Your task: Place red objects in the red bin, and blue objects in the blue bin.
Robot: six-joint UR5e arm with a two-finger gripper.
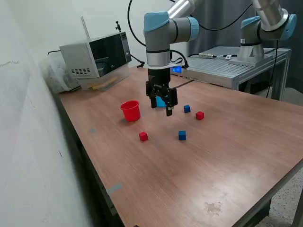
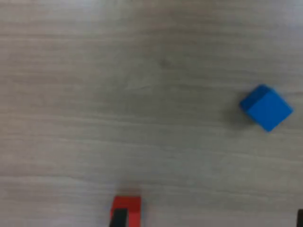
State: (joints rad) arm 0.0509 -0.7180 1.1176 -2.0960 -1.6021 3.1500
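Note:
My gripper hangs open and empty above the table, with nothing between its fingers. The red cup stands to the exterior view's left of it. The light blue cup is mostly hidden behind the gripper. One red cube and one blue cube lie nearer the front. A second blue cube and a second red cube lie to the exterior view's right of the gripper. The wrist view shows a blue cube and a red cube, the latter partly behind a dark fingertip.
A microwave stands at the table's back corner on the exterior view's left. A second arm's base sits on a metal bench behind the table. A wall runs along the exterior view's left. The table's front edge is close.

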